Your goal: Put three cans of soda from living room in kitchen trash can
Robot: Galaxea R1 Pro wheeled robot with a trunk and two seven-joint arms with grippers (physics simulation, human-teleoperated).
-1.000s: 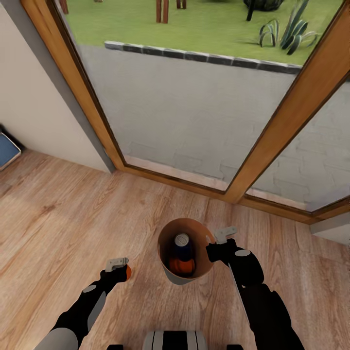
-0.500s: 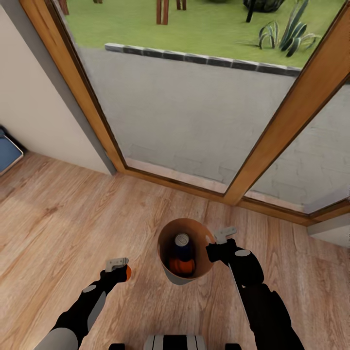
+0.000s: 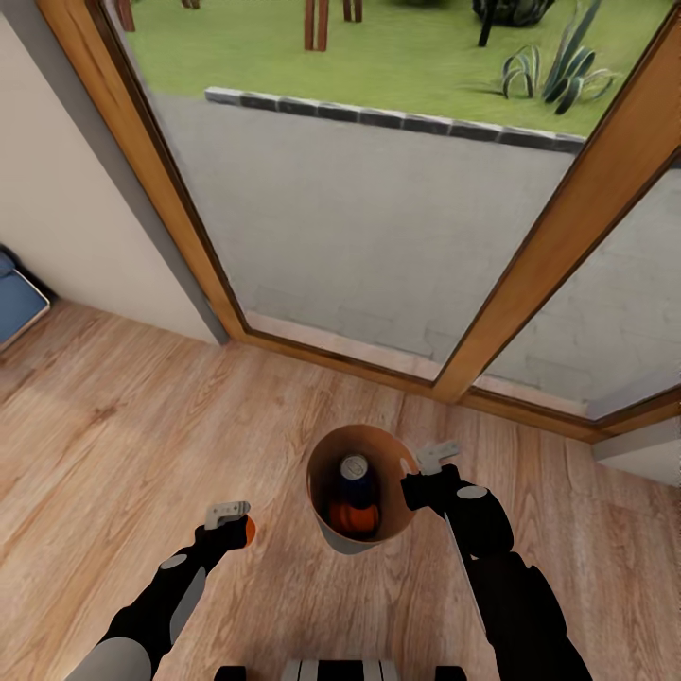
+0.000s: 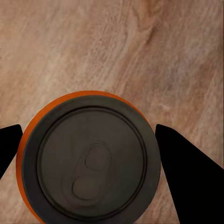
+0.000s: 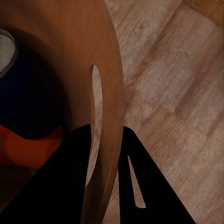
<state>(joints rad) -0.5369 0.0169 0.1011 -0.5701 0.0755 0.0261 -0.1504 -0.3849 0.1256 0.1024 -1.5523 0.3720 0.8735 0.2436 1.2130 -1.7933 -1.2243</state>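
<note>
Soda cans are being gathered at the glass doors of the living room. Nearest, at the left, an orange can is being gripped by the left gripper, its fingers pressed against either side of the can's body, as the left wrist view confirms. Just to the right, the trash can is being held off the wood plank floor by the right gripper, whose fingers are being clamped over the bin's rim, one inside the brown wall and one outside. Inside the bin, a dark blue can is lying next to a second orange can.

Judged from this, two of three cans are already binned and the carrying step is in hand; the last can is not yet dropped in. The next move calls for the left hand to be brought over the rim and opened, with the bin kept level, and then for the load to be taken to the kitchen.

Farther off, the wood-framed glass doors are being faced, with grey paving and lawn beyond.
</note>
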